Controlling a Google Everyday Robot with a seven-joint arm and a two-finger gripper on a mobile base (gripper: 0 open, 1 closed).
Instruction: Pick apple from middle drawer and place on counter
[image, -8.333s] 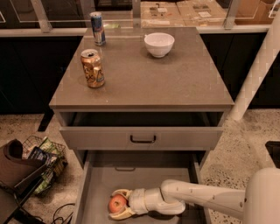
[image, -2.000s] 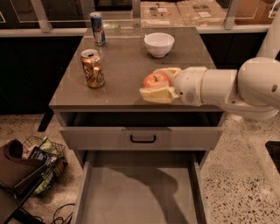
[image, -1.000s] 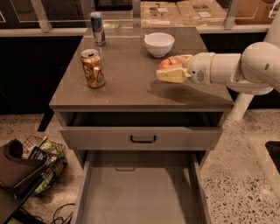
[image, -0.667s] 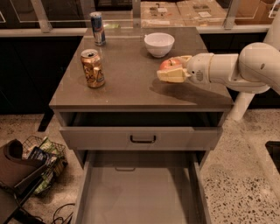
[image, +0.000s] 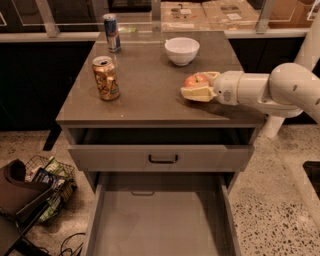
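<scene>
Apple (image: 196, 80) in end effector (image: 198, 85) over counter (image: 145, 85)

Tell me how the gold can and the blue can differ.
The gold can is wider and stands near the counter's front left; the blue can is slimmer and stands at its back edge. The gold can is orange-gold, the blue can blue and silver. Both stand upright, left of the gripper, which holds the apple over the counter's right side.
</scene>
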